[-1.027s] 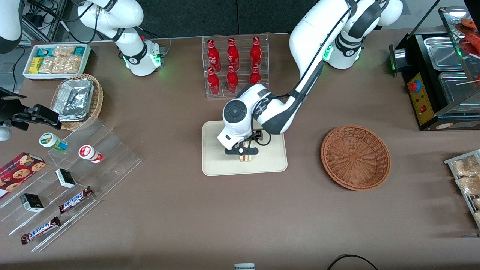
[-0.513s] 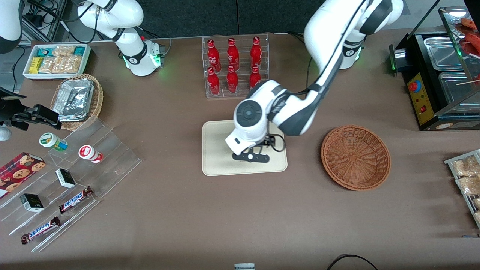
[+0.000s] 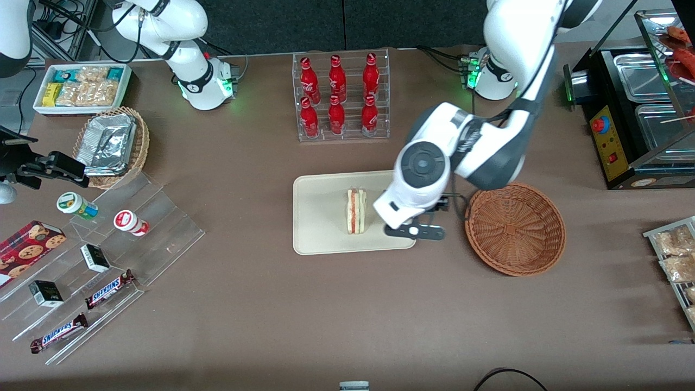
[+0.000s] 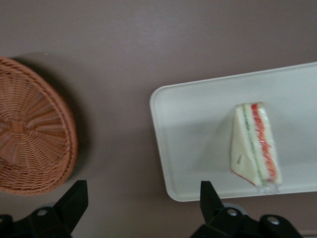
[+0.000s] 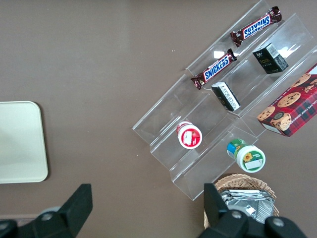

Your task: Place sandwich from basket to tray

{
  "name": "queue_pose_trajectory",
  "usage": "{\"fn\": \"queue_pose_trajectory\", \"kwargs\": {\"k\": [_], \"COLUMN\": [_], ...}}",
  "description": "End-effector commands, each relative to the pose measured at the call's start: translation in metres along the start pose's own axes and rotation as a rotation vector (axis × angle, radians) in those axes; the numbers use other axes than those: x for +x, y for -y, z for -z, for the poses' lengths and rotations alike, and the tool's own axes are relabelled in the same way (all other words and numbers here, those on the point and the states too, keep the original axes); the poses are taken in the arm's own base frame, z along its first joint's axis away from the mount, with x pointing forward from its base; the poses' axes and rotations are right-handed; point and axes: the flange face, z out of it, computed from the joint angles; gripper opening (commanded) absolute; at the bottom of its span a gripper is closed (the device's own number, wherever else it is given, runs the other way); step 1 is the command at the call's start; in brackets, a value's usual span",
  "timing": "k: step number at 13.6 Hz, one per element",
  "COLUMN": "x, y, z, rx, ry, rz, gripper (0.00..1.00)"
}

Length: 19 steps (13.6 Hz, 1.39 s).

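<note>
My gripper (image 3: 414, 231) hangs empty, fingers (image 4: 74, 198) spread wide, above the table between tray (image 3: 317, 239) and basket (image 3: 515, 228). Sandwich (image 3: 356, 210) rests on the tray, cut edge up, apart from me.

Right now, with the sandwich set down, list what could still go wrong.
The sandwich stands on its edge on the tray, with no support at either side; a bump to the table or tray could tip it flat. The open claw hangs over the tray's rim, between sandwich and basket; a low sideways move might clip that rim and shift the tray.
</note>
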Motion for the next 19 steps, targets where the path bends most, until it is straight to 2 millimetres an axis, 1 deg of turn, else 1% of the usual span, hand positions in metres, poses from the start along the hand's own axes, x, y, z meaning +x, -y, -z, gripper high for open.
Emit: {"fn": "queue_pose_trajectory", "kwargs": {"k": [1, 3, 4, 8, 12, 14, 16, 18, 19], "x": [0.01, 0.018, 0.018, 0.014, 0.002, -0.021, -0.045, -0.075, -0.087], "y": [0.047, 0.088, 0.108, 0.17, 0.204, 0.227, 0.239, 0.262, 0.271], "z": [0.003, 0.008, 0.01, 0.025, 0.034, 0.04, 0.048, 0.062, 0.071], "rx": [-0.003, -0.022, -0.03, -0.103, -0.107, -0.105, -0.097, -0.091, -0.09], "ry": [0.009, 0.016, 0.016, 0.021, 0.019, 0.01, 0.002, -0.012, -0.021], "rz": [0.05, 0.027, 0.036, 0.049, 0.096, 0.129, 0.147, 0.166, 0.156], "gripper": [1.0, 1.0, 1.0, 1.0, 1.0, 1.0, 1.0, 1.0, 1.0]}}
